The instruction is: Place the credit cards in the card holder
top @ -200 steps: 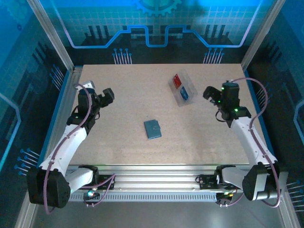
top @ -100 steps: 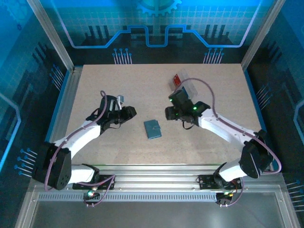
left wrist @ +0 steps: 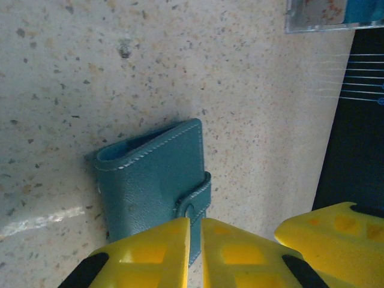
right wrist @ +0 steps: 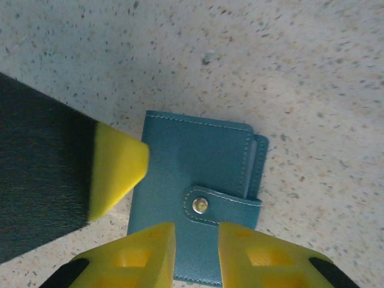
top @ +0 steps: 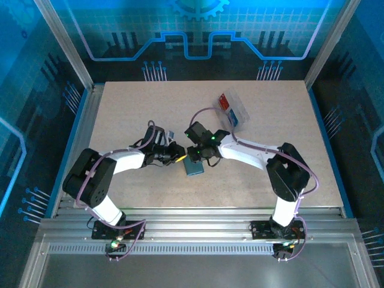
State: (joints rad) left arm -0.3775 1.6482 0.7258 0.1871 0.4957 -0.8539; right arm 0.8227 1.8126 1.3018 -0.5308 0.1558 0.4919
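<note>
Meeting over the snapped-shut card holder (top: 193, 165) with left gripper (left wrist: 195, 225) near-clenched and right gripper (right wrist: 197, 233) half-closed, hold unclear, likely to open it for 2 credit cards (top: 224, 101).

Card holder (top: 194, 168) is lying mid-table (top: 132, 108) — left gripper (top: 180, 159) hovering at its left, right gripper (top: 194, 157) behind it — tray (top: 239, 107) holding credit cards (top: 225, 101) is sitting farther back-right.

left gripper (top: 179, 159) and right gripper (top: 194, 156) crowd the wallet (top: 194, 168) from its left and rear. the right arm (top: 252, 157) lies between wallet and tray (top: 239, 105); the table (top: 198, 193) is open in front and at back left.
</note>
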